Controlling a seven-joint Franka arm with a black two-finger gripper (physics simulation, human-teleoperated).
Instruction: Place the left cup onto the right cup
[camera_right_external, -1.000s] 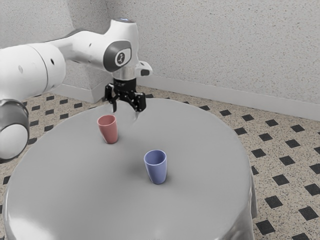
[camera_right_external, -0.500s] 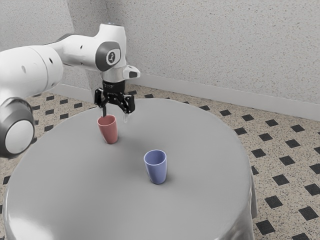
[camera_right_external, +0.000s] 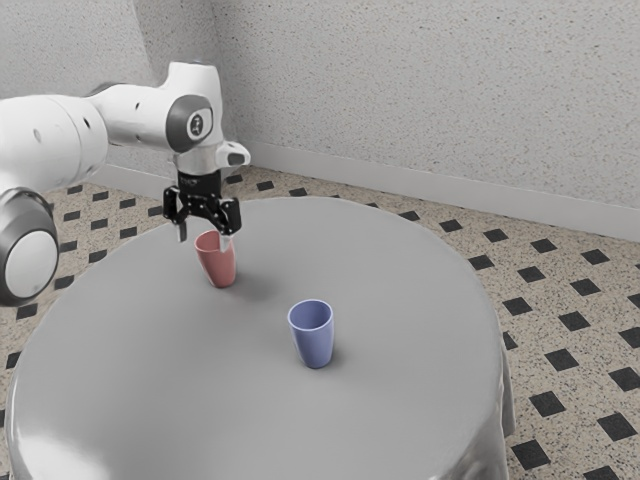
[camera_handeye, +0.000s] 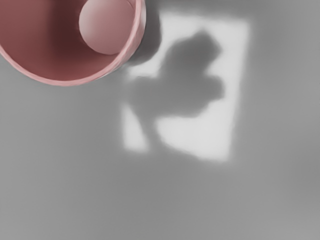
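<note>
A: Where was the tool (camera_right_external: 205, 236) at this moment?

B: In the exterior view it hung just above the rim of the pink cup (camera_right_external: 218, 268), pointing straight down. The white arm (camera_right_external: 110, 110) came in from about 9 o'clock of that view.

A: Was the tool holding something?

B: No. Its two black fingers were spread apart and nothing was between them. It was open. I could not tell if a fingertip touched the rim.

A: And the pink cup?

B: It stood upright on the round grey bench (camera_right_external: 400, 330), toward the 10 o'clock part of the bench top. Its mouth faced up. In the wrist view I looked down into it and saw its paler round bottom.

A: Where was the other cup?

B: The blue cup (camera_right_external: 312, 340) stood upright too, at about 4 o'clock from the pink cup and well apart from it, near the middle of the bench. The two cups did not touch.

A: Anything else?

B: In the wrist view a dark shadow (camera_handeye: 185, 95) lay on a bright patch of the bench, just beside the pink cup. Around the bench was a speckled floor (camera_right_external: 570, 290) with black squares.
</note>
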